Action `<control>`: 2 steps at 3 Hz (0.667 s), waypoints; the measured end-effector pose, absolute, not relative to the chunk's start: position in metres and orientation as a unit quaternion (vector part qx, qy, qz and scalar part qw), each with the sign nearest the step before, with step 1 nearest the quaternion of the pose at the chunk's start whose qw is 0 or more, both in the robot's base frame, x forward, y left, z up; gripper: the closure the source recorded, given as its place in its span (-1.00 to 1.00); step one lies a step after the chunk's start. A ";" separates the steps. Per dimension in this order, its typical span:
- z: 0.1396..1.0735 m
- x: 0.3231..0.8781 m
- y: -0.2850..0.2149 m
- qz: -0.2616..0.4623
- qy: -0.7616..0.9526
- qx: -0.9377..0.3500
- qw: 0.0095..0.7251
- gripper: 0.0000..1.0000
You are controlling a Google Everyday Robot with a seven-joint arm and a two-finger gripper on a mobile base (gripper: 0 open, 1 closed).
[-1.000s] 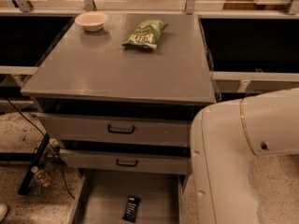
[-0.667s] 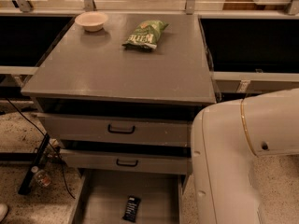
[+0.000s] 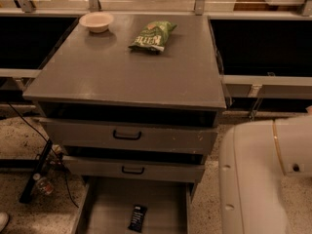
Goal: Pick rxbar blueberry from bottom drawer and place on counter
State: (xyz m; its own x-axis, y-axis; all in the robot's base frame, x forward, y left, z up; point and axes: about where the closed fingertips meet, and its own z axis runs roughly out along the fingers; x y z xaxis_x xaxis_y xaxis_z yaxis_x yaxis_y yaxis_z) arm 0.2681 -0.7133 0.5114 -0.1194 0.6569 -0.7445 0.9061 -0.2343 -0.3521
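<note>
The rxbar blueberry, a small dark bar with pale lettering, lies flat on the floor of the bottom drawer, which is pulled out at the lower edge of the camera view. Above the drawers spreads the grey counter. The gripper is out of view; only a white section of the arm fills the lower right corner, beside the cabinet and to the right of the bar.
A green chip bag and a pale bowl sit at the back of the counter. Two upper drawers with black handles stand slightly ajar. Cables and a small bottle lie on the floor at left.
</note>
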 end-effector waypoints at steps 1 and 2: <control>0.464 0.162 -0.741 -0.498 0.549 0.671 0.021 -1.00; 0.448 0.100 -0.754 -0.540 0.503 0.671 -0.069 -1.00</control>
State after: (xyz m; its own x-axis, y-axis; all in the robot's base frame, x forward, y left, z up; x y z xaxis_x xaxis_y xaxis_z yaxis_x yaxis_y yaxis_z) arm 0.0999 -0.7542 0.4478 -0.0890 0.7491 -0.6564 0.6009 -0.4852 -0.6352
